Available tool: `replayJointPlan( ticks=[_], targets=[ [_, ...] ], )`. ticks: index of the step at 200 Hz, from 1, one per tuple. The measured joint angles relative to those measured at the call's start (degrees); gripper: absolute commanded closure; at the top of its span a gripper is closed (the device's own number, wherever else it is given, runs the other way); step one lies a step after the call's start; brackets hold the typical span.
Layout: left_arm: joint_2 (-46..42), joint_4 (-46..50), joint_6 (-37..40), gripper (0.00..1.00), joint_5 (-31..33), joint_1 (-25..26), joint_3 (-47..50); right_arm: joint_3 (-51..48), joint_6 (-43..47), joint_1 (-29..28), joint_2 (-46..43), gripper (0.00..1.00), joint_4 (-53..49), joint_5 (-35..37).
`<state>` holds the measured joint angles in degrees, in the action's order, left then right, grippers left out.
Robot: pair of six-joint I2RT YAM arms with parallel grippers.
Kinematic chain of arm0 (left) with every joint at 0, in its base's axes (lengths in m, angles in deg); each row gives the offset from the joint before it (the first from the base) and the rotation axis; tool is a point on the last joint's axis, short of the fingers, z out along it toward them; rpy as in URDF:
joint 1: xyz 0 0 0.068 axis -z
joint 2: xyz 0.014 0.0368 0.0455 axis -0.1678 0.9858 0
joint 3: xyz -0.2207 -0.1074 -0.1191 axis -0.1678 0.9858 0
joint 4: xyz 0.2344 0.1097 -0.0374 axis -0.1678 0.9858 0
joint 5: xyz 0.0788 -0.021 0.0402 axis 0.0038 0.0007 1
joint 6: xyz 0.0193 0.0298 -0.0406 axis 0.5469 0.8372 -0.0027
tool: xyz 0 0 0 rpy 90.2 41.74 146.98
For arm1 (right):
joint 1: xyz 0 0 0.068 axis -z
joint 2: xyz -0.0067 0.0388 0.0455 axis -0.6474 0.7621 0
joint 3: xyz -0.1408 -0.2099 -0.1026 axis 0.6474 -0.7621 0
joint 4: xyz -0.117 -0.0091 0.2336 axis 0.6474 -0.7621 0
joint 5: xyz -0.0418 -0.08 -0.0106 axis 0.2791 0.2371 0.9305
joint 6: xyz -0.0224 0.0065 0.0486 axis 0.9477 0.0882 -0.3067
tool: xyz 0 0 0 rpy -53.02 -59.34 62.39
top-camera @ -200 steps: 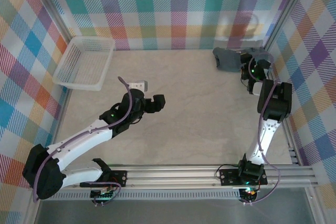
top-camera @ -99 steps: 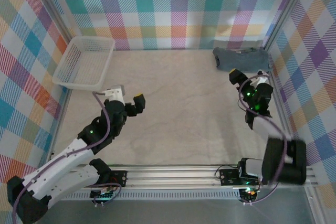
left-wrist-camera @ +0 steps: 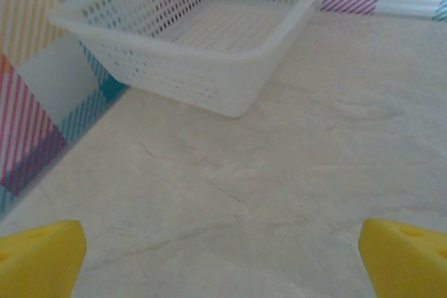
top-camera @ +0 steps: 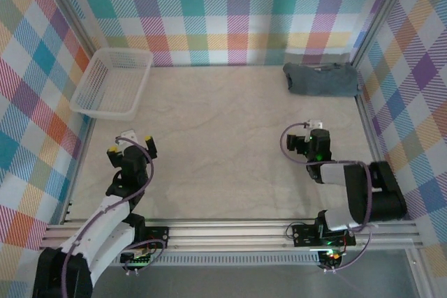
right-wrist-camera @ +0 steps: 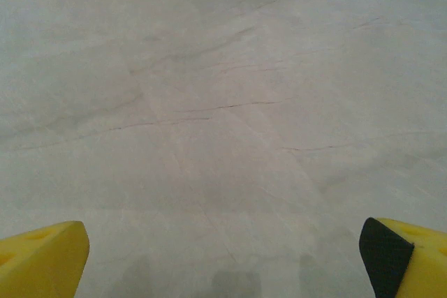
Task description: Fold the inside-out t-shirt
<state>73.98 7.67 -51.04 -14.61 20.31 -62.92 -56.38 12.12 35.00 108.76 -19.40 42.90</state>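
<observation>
Pale marbled tabletop [top-camera: 223,172], checked walls all round. Left gripper [top-camera: 129,144] — jaws spread wide, nothing between them, well above bare surface mid-table, with the white mesh basket [top-camera: 105,111] ahead of it. Right gripper [top-camera: 305,139] is likewise wide and empty, well apart from the t-shirt [top-camera: 323,79], which lies as a compact bundle in the far right corner. Judgement: fold looks done. Best practice now — keep both hands clear of the cloth and park without brushing it.
</observation>
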Motion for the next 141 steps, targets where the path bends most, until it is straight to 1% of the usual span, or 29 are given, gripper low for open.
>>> replayJointPlan(
  ticks=[5,16,29,56,69,79,100,141],
  targets=[
    [1.7,-1.6,0.02,0.0,-1.51,-1.16,0.22,-0.02,-0.04,1.07,1.4,0.0,1.86,-1.18],
    [8.33,-7.06,0.07,0.0,-4.61,-3.5,0.39,0.2,-0.5,3.34,2.45,0.0,3.17,-2.12],
    [15.37,-12.79,0.22,0.0,-7.56,-4.81,0.39,0.63,-0.83,4.81,2.54,0.0,4.76,-1.92],
    [28.15,-22.32,0.52,0.0,-12.96,-6.27,-0.79,2.12,-1.01,4.57,2.51,0.0,6.45,-2.6],
    [37.05,-28.79,0.81,0.0,-16.44,-7.15,-3.26,2.36,-1.01,4.5,2.51,0.0,6.84,-3.17],
    [41.7,-28.39,1.16,0.0,-18.91,-7.21,-6.36,2.4,-1.01,4.46,2.51,0.0,6.88,-3.41],
    [43.32,-30.73,1.4,0.0,-21.53,-7.21,-8.07,2.43,-1.01,4.48,2.51,0.0,6.86,-3.69],
    [43.21,-31.91,1.73,0.0,-22.69,-7.04,-8.5,2.54,-0.96,4.48,2.51,0.0,6.82,-5.29]
  ],
)
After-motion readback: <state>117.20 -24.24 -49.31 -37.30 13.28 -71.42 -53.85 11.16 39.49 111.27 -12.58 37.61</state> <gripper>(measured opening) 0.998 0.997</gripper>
